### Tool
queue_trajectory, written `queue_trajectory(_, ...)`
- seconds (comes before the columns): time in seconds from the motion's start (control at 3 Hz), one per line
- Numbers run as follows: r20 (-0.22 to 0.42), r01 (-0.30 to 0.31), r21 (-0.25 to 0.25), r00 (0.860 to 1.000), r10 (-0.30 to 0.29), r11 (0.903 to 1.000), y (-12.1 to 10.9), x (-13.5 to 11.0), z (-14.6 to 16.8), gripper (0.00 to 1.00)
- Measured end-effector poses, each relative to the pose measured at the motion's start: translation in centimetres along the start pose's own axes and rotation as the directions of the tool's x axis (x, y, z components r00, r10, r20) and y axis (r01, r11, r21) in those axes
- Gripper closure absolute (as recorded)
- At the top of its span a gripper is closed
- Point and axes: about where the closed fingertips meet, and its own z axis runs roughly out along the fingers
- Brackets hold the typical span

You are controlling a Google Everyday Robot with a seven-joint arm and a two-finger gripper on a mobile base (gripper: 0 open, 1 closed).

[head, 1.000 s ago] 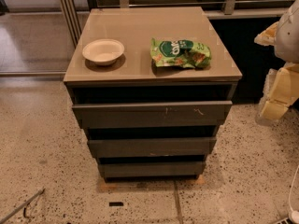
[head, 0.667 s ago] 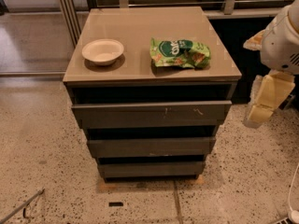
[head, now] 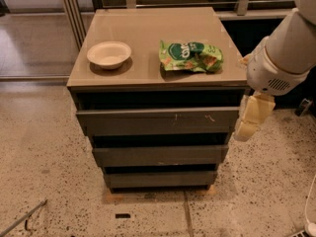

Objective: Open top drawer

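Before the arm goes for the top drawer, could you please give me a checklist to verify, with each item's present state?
1. Target found: the top drawer, the widest front, scratched near its centre and right: ok.
2. Drawer front in full view, nothing in front of it: not ok, the hand hides its right end.
3. Handle to grip: not ok, the front is flat with none visible.
4. Hand lined up on the front: not ok, it hangs pointing down at the drawer's right end.
5. Hand touching the drawer: cannot tell.
6. Bowl and snack bag resting on the cabinet top, above the drawer's path: ok.
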Motion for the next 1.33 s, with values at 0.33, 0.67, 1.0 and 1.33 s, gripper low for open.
queue_trajectory(0.33,0.009,0.008,0.011,1.000,-0.008,0.9999,-1.0,0.2,2.6,0.00)
queue_trajectory(0.67,0.032,0.001,0.008,0.999,-0.001,1.0000,-1.9,0.3,5.2,0.00)
queue_trajectory(1.0,0.036,-0.006,-0.030,0.999,0.007,0.9995,-2.1,0.2,9.0,0.00)
queue_trajectory(1.33,0.018,-0.017,-0.089,1.000,0.018,0.9959,-1.7,0.1,13.4,0.00)
